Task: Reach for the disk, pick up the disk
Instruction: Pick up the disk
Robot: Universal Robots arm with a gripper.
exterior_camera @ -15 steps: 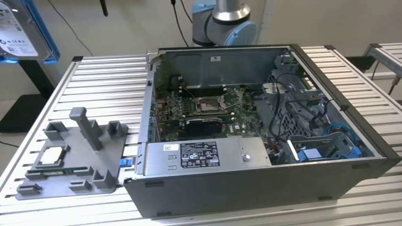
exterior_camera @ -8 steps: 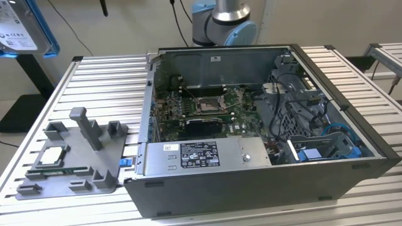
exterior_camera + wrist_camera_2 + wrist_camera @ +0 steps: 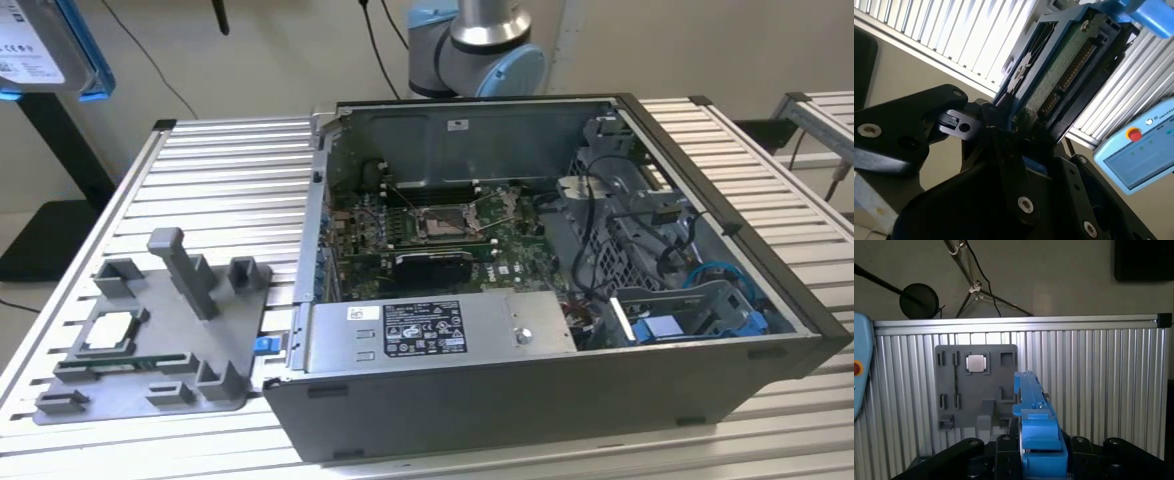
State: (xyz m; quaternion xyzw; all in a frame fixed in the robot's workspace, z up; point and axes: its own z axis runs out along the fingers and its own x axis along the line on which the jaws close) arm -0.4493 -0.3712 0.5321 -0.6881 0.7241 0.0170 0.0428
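Observation:
The disk (image 3: pixel 40 45) hangs high at the exterior view's far left, above and beyond the table edge, its white label and blue bracket showing. In the second wrist view the disk (image 3: pixel 1064 65) shows its green circuit board side, with blue bracket at the far end. My gripper (image 3: pixel 1019 125) is shut on its near end, black fingers (image 3: pixel 1004 145) pressing either side. In the first wrist view the disk (image 3: pixel 1036 425) stands edge-on, rising from the gripper (image 3: pixel 1036 452), well above the ribbed table.
An open computer case (image 3: pixel 534 390) with motherboard and cables takes up the table's middle and right. A grey fixture plate (image 3: pixel 147 330) holding a small silver chip (image 3: pixel 110 330) lies at the exterior view's left. A light-blue pendant (image 3: pixel 1139 155) sits off the table (image 3: pixel 227 180).

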